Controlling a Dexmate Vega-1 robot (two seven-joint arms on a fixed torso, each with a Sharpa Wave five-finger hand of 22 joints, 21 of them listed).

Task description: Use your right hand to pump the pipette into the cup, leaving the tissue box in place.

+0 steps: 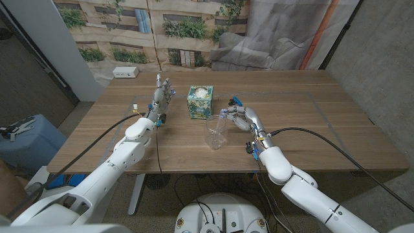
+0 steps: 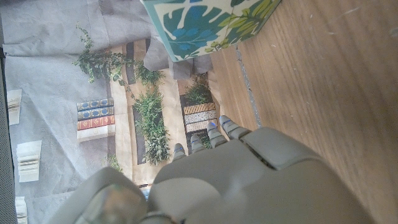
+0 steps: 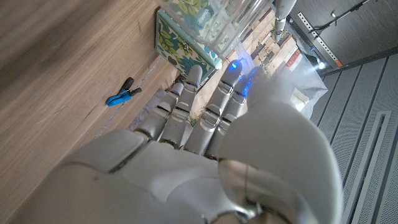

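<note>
Fingers (image 1: 233, 117) of right hand (image 1: 242, 119) curled, grip unclear, beside cup (image 1: 215, 133); left hand (image 1: 162, 96) spread, empty.

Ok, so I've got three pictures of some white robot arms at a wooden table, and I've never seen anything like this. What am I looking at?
This is a robot with two arms, each ending in a hand with fingers like a person's. The wide picture comes from a camera on its head, looking down at the table. The other two come from cameras on its wrists, looking along the palm of each hand, so they appear turned around.

On the table stand a leaf-patterned tissue box and, nearer the robot, a clear plastic cup. A small blue clip lies beyond the cup, and a white box sits at the far edge.

The left hand is raised with its fingers apart, holding nothing. The right hand is at the cup's rim. It may be holding the pipette, but that is too small to make out.
</note>
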